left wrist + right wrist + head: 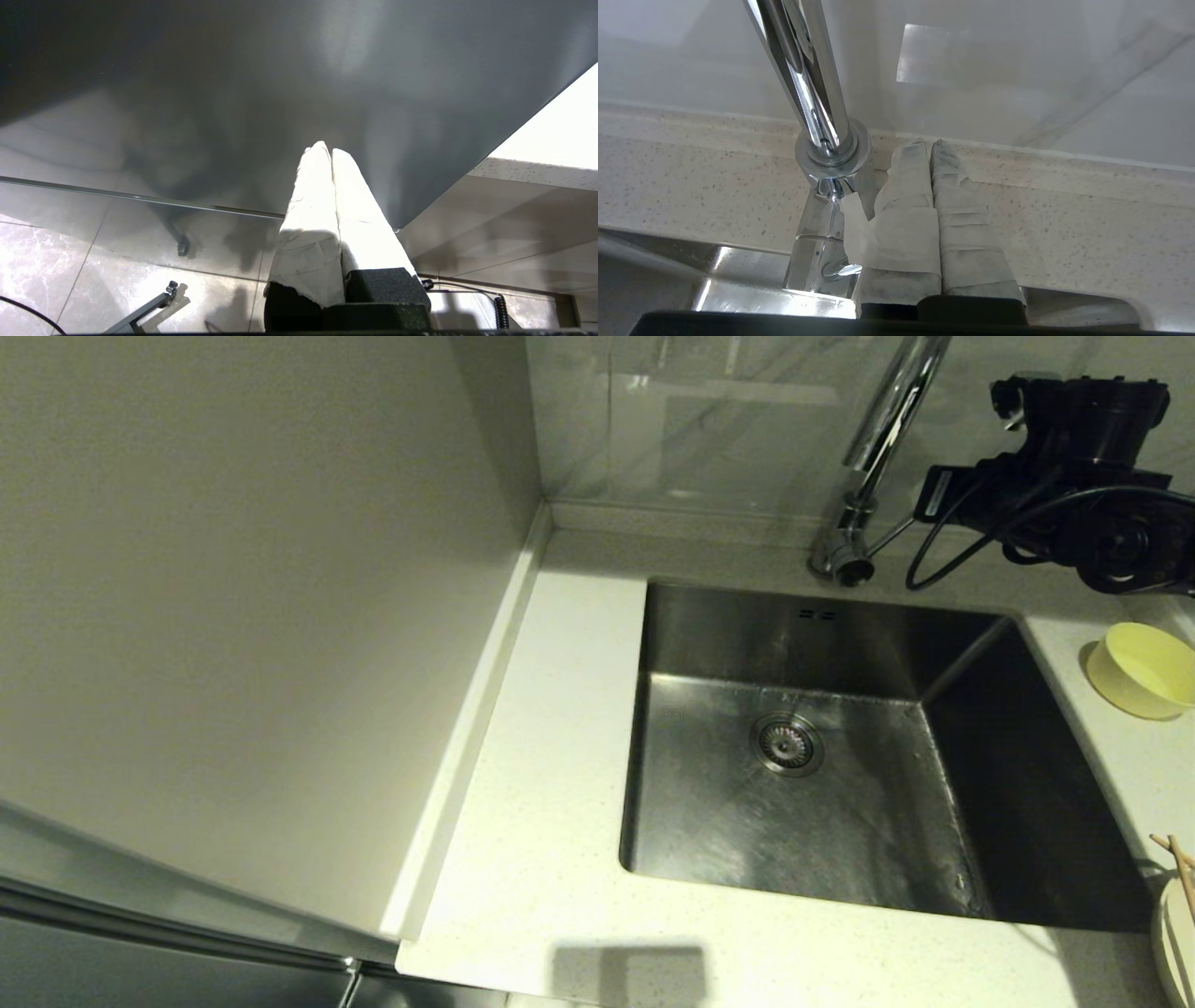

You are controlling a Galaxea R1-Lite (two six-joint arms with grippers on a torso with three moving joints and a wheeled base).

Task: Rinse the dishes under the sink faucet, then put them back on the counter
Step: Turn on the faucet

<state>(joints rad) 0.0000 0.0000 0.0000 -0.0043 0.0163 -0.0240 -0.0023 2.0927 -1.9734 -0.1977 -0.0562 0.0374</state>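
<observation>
The chrome faucet (878, 439) rises behind the steel sink (709, 616), whose basin holds only its drain strainer (789, 744). My right gripper (930, 144) is shut with nothing in it. It sits close beside the faucet's base (831, 154), just over the thin side lever (840, 269). The yellow-green bowl (1144, 667) stands upright on the counter (541, 756) right of the sink. The cream plate (1174, 933) with the chopsticks (1178, 868) shows at the right edge. My left gripper (327, 149) is shut and parked off to the side of the counter, outside the head view.
A tall grey panel (233, 616) walls off the left side of the counter. The glossy marble wall (709, 420) stands right behind the faucet. A black cable (943, 560) loops from my right wrist down near the sink's back rim.
</observation>
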